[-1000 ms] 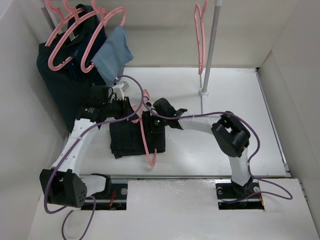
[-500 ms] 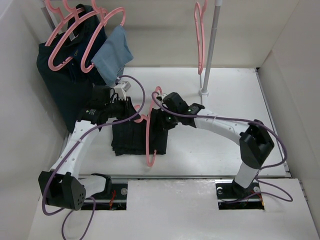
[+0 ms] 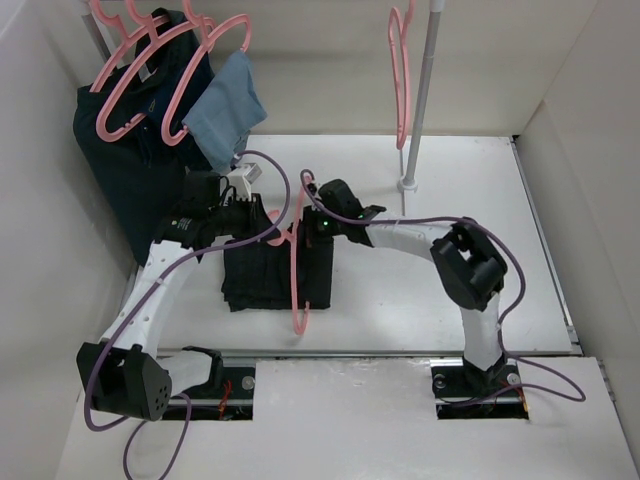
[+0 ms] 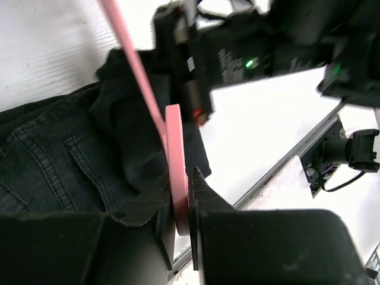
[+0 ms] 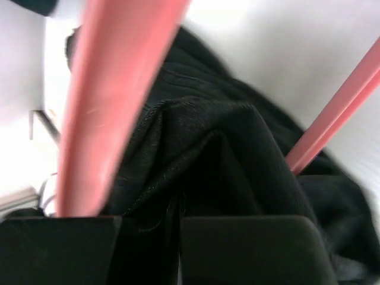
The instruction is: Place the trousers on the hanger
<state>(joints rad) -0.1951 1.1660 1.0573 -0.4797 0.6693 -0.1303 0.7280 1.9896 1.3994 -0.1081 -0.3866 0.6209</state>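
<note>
Your right gripper (image 5: 180, 221), half spread a second ago, now pinches a fold of the trousers (image 3: 262, 278) lying on the table (image 3: 450, 300), while your left gripper (image 4: 181, 205) clamps the hanger (image 4: 176, 142) laid across them, so you can likely start drawing cloth through.

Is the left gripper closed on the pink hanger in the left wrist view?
Yes, both fingers of the left gripper press on the pink bar of the hanger, beside the trousers.

The left arm (image 3: 150, 290) and right arm (image 3: 405, 240) have white links and black joints. Purple cables (image 3: 508, 280) loop along both. The left gripper (image 4: 180, 181) is matte black.
</note>
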